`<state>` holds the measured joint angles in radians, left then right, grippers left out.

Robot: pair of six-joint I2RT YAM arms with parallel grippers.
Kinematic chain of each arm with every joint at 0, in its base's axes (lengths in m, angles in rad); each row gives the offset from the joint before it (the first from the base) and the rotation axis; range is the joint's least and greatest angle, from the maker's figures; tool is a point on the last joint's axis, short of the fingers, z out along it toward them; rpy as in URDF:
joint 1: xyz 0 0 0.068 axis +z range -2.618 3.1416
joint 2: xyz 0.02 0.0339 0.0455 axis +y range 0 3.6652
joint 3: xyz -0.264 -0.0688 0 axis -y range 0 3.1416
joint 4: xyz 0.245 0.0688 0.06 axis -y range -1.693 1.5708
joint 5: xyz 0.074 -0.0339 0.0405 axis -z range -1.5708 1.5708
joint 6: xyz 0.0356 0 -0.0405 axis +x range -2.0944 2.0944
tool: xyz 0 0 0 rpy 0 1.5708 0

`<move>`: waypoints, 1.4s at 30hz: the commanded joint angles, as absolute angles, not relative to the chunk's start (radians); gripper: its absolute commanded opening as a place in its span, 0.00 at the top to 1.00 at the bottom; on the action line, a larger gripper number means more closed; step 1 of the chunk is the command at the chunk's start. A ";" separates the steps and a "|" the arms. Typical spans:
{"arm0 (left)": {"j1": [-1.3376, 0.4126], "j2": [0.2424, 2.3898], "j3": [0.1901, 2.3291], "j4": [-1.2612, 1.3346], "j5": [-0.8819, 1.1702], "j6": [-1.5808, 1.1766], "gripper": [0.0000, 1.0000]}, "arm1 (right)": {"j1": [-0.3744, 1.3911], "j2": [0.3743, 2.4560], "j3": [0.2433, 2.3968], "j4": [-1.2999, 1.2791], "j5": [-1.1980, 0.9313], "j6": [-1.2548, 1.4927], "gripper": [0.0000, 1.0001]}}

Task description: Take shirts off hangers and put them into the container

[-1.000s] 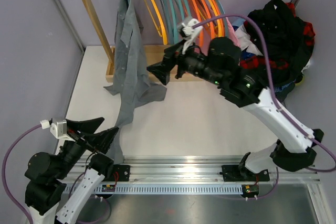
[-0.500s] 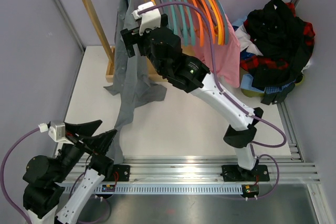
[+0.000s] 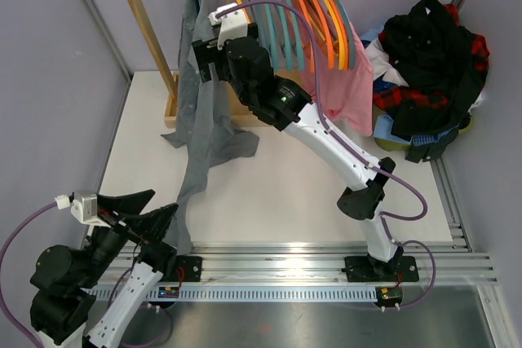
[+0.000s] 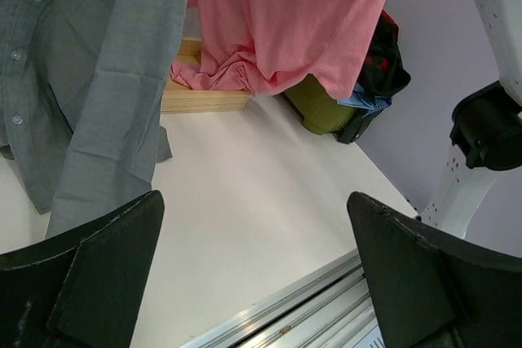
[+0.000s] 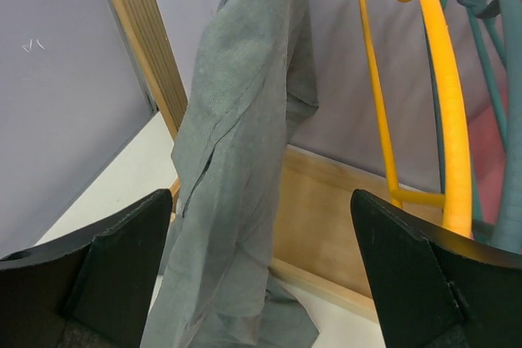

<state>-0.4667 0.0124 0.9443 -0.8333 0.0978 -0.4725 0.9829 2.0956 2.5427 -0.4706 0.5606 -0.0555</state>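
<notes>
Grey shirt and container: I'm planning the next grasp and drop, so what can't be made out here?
- Grey shirt, its collar end: right wrist view, cut off by the top edge.
- Container: left wrist view, partly behind the pink garment; top external view, nearly buried under piled shirts.

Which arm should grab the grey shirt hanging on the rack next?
Right. The right gripper is open at the rack with the grey shirt directly ahead. The left gripper, also open, is held high near the table front edge, farther away.

Both arms (image 3: 330, 140): white links, black joints, purple cables (image 3: 422, 200), white wrist-camera housings (image 3: 232, 24); claw fingers (image 4: 90, 266) black wedges.
</notes>
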 commanded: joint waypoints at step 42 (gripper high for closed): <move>-0.468 -0.066 0.962 -0.838 0.055 -0.480 0.01 | 0.899 1.652 2.107 -0.091 0.042 -0.160 1.00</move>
